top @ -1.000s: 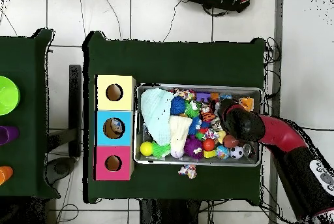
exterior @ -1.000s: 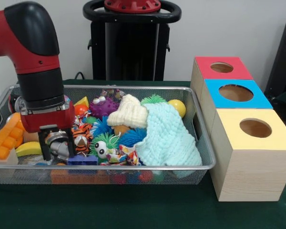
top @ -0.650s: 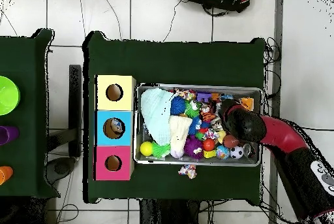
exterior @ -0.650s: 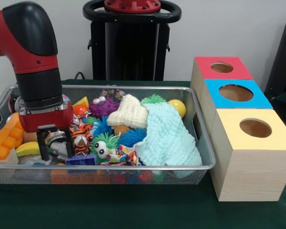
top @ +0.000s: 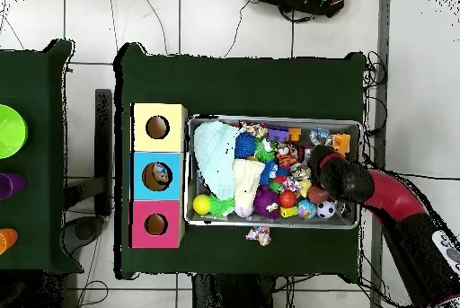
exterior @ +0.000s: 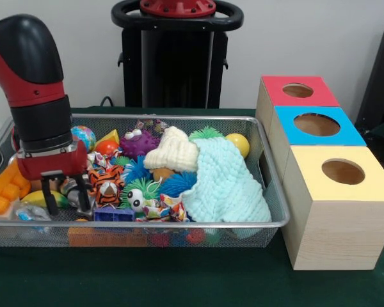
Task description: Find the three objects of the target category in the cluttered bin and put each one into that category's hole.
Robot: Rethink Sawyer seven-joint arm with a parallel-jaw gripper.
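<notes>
Since a second ago the arm has slid toward the bin's end wall, uncovering a globe-patterned ball [exterior: 83, 136] it was hiding.

Front view: the gripper [exterior: 64, 197] hangs low in the wire bin [exterior: 179, 225], its two dark fingers spread apart with nothing clearly between them; a grey-and-white toy shows just behind them, but whether the tips touch it cannot be told. The tips reach down among the toys, probably because the targets are mixed into the clutter and must be dug for. Just beside the gripper sit a tiger-striped toy [exterior: 106, 183], a blue block [exterior: 112, 214] and orange bricks [exterior: 5, 187] against the end wall. A mint knitted cloth [exterior: 225, 181] and a cream knitted hat [exterior: 173, 150] drape over the other half, likely burying more pieces. Which category is wanted cannot be read from the scene, so the sought objects are presumably in this pile. Three wooden boxes stand beside the bin: red box [exterior: 297, 91], blue box [exterior: 316, 126], yellow box [exterior: 342, 173], holes facing up for dropping.

Overhead view: the arm [top: 395, 210] enters the bin at the end opposite the boxes. Something sits inside the blue box's hole [top: 158, 176]. A small patterned item [top: 259, 235] lies outside the bin on the table [top: 243, 84].
</notes>
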